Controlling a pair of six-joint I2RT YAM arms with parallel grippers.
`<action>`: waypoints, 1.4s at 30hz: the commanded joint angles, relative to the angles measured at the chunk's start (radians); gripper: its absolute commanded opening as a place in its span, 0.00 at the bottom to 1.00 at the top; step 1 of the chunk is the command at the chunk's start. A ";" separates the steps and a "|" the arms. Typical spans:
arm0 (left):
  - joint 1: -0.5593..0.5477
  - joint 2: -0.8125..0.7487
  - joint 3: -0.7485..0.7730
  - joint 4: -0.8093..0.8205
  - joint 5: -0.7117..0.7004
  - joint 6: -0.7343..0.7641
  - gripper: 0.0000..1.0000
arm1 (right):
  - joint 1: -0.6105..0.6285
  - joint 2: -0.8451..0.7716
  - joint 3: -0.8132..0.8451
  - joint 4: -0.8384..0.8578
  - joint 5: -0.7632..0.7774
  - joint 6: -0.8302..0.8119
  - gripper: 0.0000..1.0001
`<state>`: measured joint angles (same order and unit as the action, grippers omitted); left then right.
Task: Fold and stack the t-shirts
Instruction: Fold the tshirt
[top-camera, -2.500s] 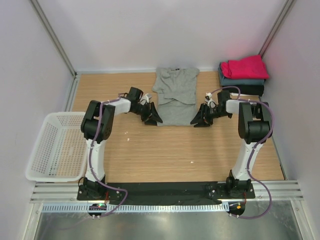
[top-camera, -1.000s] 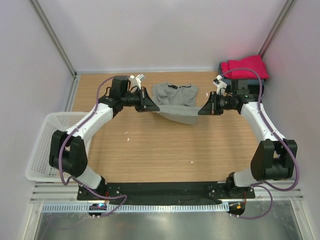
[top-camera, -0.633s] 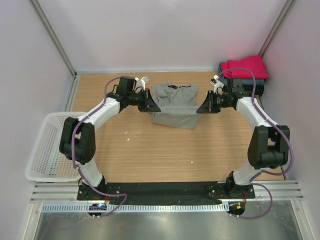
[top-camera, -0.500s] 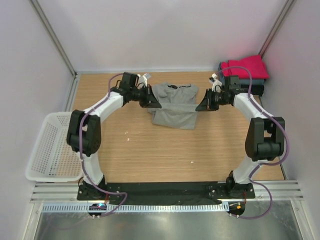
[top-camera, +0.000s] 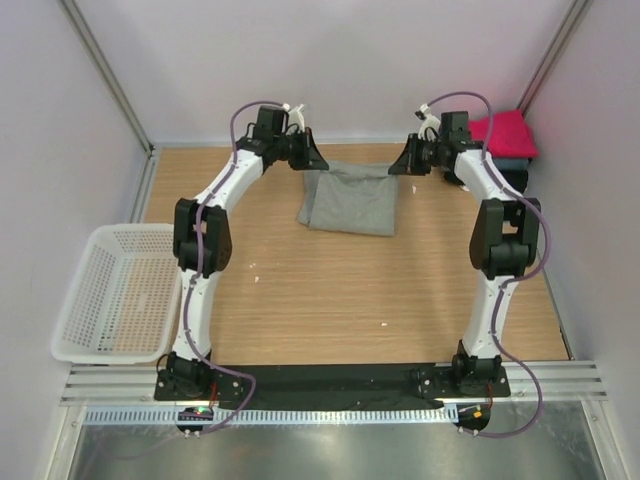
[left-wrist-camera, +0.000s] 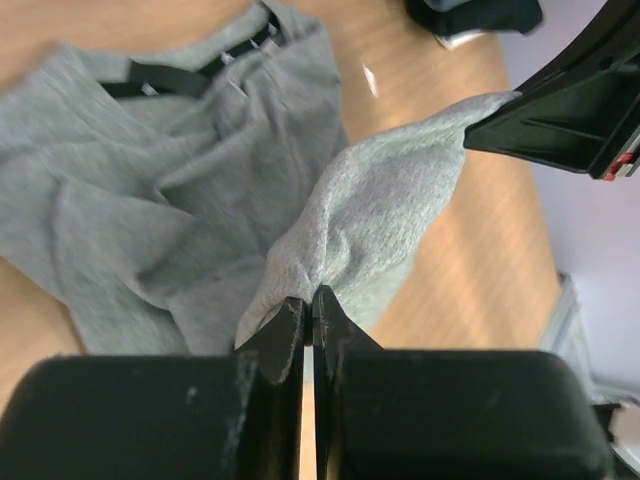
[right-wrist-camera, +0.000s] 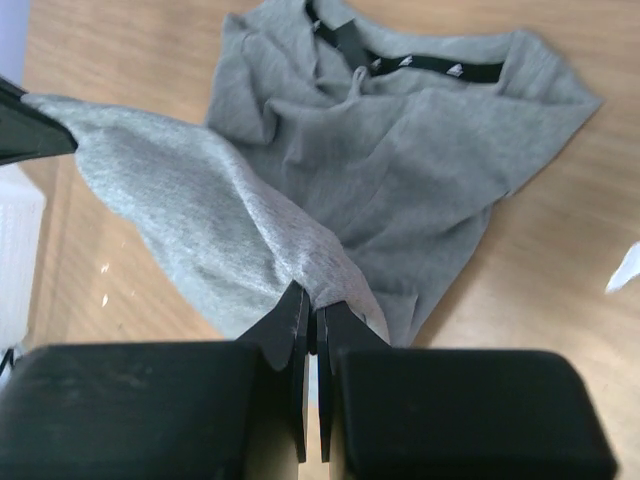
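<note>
The heather-grey t-shirt (top-camera: 350, 200) lies at the back middle of the table, its lower half drawn over the top half. My left gripper (top-camera: 312, 162) is shut on the shirt's hem corner (left-wrist-camera: 330, 250) at the back left. My right gripper (top-camera: 397, 166) is shut on the other hem corner (right-wrist-camera: 290, 250) at the back right. The hem stretches between them above the collar (right-wrist-camera: 400, 60). A magenta-red t-shirt (top-camera: 508, 132) tops a folded stack at the back right; a dark tee (top-camera: 515, 170) shows under it.
A white mesh basket (top-camera: 115, 290) stands at the left edge of the table. The back wall is just behind both grippers. A small white scrap (right-wrist-camera: 625, 270) lies on the wood (top-camera: 330, 290) near the shirt.
Both grippers have carried the grey shirt's hem from the front toward the back wall, folding the lower half over the upper half. The shirt now looks shorter.
</note>
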<state>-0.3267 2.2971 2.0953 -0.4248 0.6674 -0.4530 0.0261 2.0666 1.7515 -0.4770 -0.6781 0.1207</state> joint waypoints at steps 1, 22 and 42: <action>0.017 0.067 0.113 -0.008 -0.087 0.076 0.00 | 0.003 0.132 0.188 0.037 0.040 0.026 0.01; 0.037 0.127 0.203 0.167 -0.187 0.109 0.00 | 0.005 0.264 0.341 0.144 0.049 0.114 0.01; -0.078 -0.553 -0.631 -0.046 0.008 0.148 0.00 | 0.061 -0.439 -0.390 -0.060 -0.074 0.039 0.01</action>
<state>-0.3859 1.8580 1.5501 -0.4286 0.6491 -0.3462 0.0689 1.7412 1.4574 -0.4717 -0.7361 0.2070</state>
